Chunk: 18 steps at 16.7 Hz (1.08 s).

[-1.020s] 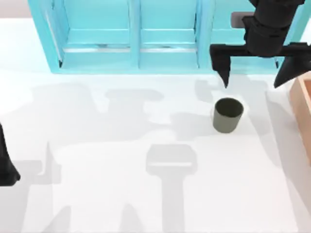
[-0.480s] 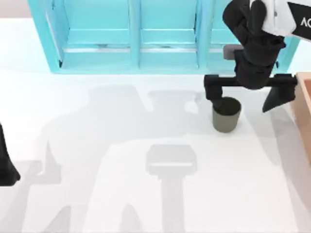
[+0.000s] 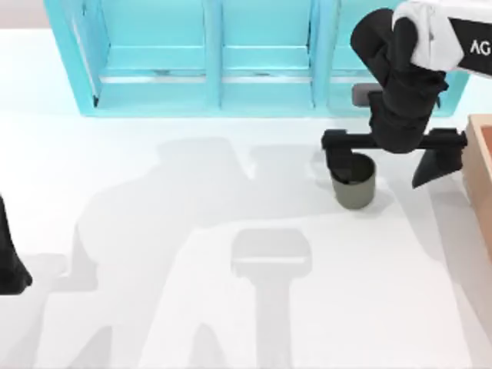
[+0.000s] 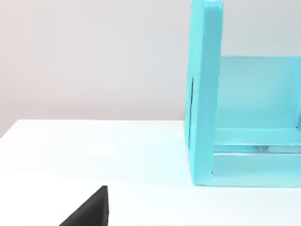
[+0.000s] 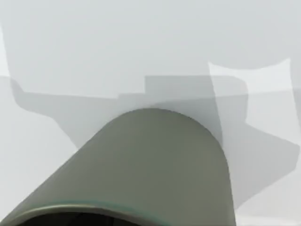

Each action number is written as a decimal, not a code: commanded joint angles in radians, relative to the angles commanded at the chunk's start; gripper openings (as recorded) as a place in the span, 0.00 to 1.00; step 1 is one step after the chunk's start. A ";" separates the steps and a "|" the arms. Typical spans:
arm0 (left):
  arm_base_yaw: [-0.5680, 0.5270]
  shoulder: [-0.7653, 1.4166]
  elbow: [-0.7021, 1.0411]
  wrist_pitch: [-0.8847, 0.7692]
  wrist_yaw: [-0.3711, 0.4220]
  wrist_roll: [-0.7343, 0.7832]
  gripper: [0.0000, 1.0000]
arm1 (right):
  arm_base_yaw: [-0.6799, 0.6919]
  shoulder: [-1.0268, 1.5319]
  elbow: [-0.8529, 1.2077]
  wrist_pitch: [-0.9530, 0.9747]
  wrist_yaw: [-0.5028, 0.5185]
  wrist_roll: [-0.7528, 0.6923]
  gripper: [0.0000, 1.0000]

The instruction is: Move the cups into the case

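Straddling the cup's [image 3: 355,187] rim, your right hand [image 3: 382,164] is spread wide, one finger inside: close, then lift toward the case [image 3: 207,58].

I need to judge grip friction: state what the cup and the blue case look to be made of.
The cup: matte olive-grey, evenly shaded with no glints on its wall; possibly unglazed ceramic or plastic, the rendering leaves it open. The case: flat turquoise panels, smooth, faintly glossy, with a pale streak on the shelf; painted wood or plastic.

Bare table [image 3: 192,307] left of cup [image 3: 355,191]; case [image 3: 207,69] blocks behind.
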 joint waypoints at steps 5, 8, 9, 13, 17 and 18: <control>0.000 0.000 0.000 0.000 0.000 0.000 1.00 | 0.000 0.000 0.000 0.000 0.000 0.000 0.47; 0.000 0.000 0.000 0.000 0.000 0.000 1.00 | 0.000 0.000 0.000 0.000 0.000 0.000 0.25; 0.000 0.000 0.000 0.000 0.000 0.000 1.00 | 0.000 0.000 0.000 0.000 0.000 0.000 0.17; 0.000 0.000 0.000 0.000 0.000 0.000 1.00 | 0.000 0.000 0.000 0.000 0.000 0.000 0.00; 0.000 0.000 0.000 0.000 0.000 0.000 1.00 | 0.000 0.000 0.000 0.000 0.000 0.000 0.00; 0.000 0.000 0.000 0.000 0.000 0.000 1.00 | 0.000 0.000 0.000 0.000 0.000 0.000 0.00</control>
